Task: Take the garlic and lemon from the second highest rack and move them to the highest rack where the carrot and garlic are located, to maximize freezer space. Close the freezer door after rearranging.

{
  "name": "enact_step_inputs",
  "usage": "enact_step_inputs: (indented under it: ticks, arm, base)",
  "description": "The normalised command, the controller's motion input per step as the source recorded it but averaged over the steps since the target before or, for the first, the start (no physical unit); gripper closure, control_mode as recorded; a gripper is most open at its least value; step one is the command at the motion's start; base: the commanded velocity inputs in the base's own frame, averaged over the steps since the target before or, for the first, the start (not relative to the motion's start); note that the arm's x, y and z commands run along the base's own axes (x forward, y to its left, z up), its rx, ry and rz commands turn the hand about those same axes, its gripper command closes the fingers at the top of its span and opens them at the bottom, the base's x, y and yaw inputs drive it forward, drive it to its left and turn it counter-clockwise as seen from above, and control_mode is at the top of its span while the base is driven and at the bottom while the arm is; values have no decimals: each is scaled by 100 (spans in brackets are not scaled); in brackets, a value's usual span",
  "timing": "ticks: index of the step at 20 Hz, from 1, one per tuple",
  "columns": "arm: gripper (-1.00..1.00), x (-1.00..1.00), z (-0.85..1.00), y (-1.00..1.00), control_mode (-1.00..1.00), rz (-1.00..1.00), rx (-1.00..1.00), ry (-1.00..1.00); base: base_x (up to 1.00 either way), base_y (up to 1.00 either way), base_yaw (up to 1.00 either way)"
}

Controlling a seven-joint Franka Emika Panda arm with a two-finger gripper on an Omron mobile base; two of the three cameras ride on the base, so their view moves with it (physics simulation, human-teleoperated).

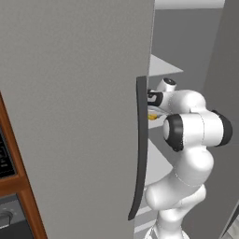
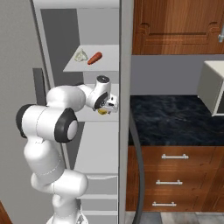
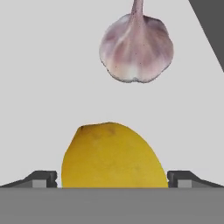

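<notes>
My gripper (image 3: 112,180) reaches into the open freezer at the second highest rack (image 2: 89,119). It stands open, with one fingertip on each side of the yellow lemon (image 3: 113,157), which rests on the rack. The lemon (image 2: 103,112) (image 1: 152,116) also shows just under the hand. On the same rack (image 3: 43,87), a pale purplish garlic (image 3: 136,48) lies just beyond the lemon. Above, the highest rack (image 2: 109,59) holds a carrot (image 2: 94,58) and another garlic (image 2: 81,56). The freezer door (image 2: 126,87) (image 1: 226,70) stands swung open on the right of my arm.
The matching grey door (image 1: 70,116) with its dark handle (image 1: 141,149) is shut close on my arm's left. Right of the open door lie a dark counter (image 2: 175,118), wooden drawers (image 2: 175,175) and a pale appliance (image 2: 214,92). Lower shelves (image 2: 98,153) sit under my wrist.
</notes>
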Motion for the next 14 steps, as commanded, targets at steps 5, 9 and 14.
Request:
enact_step_inputs:
  ticks: [5,9,14]
  arm:
    - [100,0,-29,0,-100,0,0,0]
    - [100,-40,-7,0,-100,3,0,-7]
    - [100,-74,23,16,-100,-5,0,-20]
  base:
    - [0,0,0]
    - [0,0,0]
    - [0,0,0]
